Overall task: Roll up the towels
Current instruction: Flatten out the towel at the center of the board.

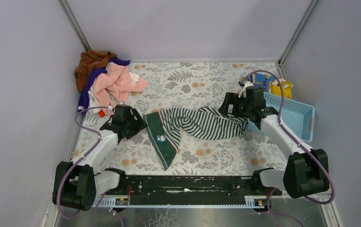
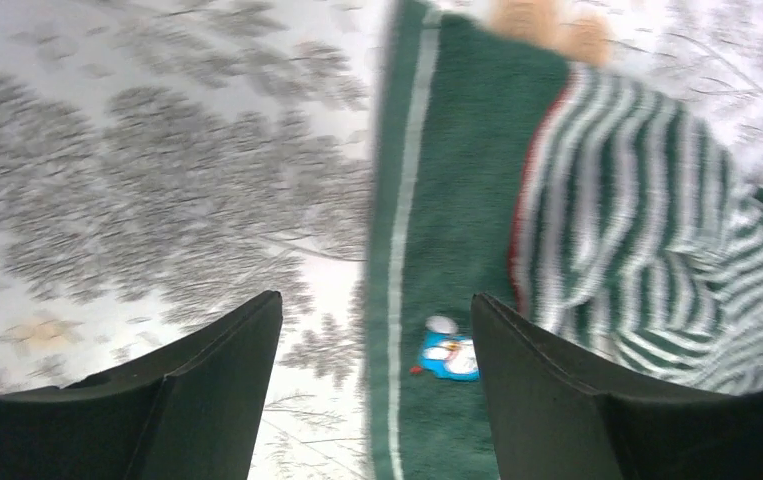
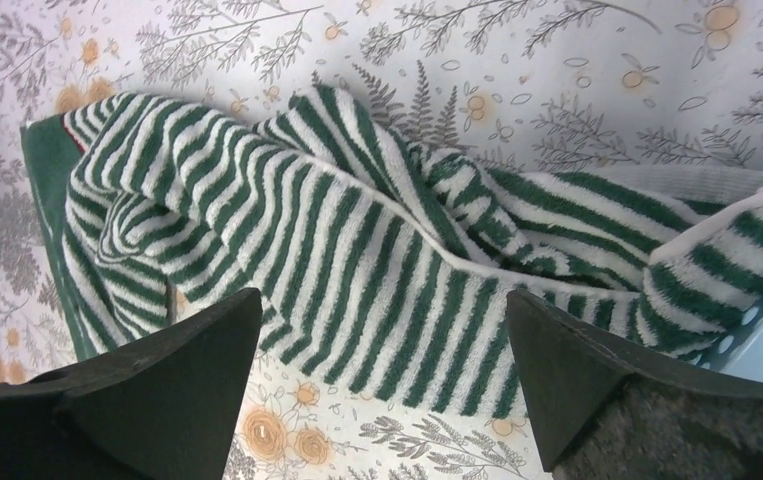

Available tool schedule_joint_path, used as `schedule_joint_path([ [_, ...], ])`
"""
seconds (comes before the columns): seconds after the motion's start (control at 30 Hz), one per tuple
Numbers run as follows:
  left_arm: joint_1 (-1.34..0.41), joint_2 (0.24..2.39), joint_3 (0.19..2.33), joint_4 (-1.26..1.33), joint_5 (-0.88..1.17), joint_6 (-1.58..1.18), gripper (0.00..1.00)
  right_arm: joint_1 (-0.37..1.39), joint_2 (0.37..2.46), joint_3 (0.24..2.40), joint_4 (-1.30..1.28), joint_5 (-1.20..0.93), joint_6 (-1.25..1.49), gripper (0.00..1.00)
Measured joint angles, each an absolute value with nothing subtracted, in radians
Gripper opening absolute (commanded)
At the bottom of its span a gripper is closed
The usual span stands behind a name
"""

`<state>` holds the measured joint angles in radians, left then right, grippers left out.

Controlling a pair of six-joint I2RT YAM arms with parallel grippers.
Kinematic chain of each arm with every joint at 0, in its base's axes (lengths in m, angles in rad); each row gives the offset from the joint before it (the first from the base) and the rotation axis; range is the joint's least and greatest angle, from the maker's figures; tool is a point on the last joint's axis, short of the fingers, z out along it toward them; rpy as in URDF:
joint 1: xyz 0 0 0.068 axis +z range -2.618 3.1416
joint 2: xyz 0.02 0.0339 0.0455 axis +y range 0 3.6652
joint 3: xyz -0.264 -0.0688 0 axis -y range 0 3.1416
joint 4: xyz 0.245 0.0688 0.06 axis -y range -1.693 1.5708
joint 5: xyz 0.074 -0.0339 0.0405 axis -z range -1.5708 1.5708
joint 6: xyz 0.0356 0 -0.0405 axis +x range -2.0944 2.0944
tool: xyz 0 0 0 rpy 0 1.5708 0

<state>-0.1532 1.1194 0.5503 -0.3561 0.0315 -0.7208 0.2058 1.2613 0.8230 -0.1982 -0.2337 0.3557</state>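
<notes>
1. Left end effector (image 2: 375,305) fingers spread apart, gripping nothing, hovering over the green border edge of the striped towel (image 1: 202,124).
2. Right end effector (image 3: 384,300) gaping wide, empty too, bunched stripes right beneath it.
3. Towel sprawls crumpled on the table (image 1: 192,75) between both.
4. Pink towel (image 1: 119,80) heaped with others beyond the left one, well apart.

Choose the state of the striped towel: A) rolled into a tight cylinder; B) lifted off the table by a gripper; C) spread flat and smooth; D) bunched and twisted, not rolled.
D: the striped towel lies in wrinkled folds on the table, with the left gripper and the right gripper both open near its ends.
</notes>
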Motion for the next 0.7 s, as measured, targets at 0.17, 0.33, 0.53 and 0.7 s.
schedule_joint_path([
  [0.17, -0.273, 1.235, 0.696, -0.336, 0.054, -0.700, 0.66, 0.208, 1.282, 0.836, -0.190, -0.217, 0.364, 1.00],
  [0.33, -0.357, 1.431, 0.797, -0.246, 0.111, -0.698, 0.65, 0.210, 1.282, 0.836, -0.176, -0.219, 0.370, 1.00],
  [0.53, -0.355, 1.588, 0.804, -0.196, 0.147, -0.710, 0.68, 0.211, 1.283, 0.836, -0.175, -0.218, 0.369, 1.00],
  [0.7, -0.224, 1.486, 0.669, -0.123, 0.189, -0.751, 0.70, 0.214, 1.310, 0.836, -0.175, -0.217, 0.367, 1.00],
])
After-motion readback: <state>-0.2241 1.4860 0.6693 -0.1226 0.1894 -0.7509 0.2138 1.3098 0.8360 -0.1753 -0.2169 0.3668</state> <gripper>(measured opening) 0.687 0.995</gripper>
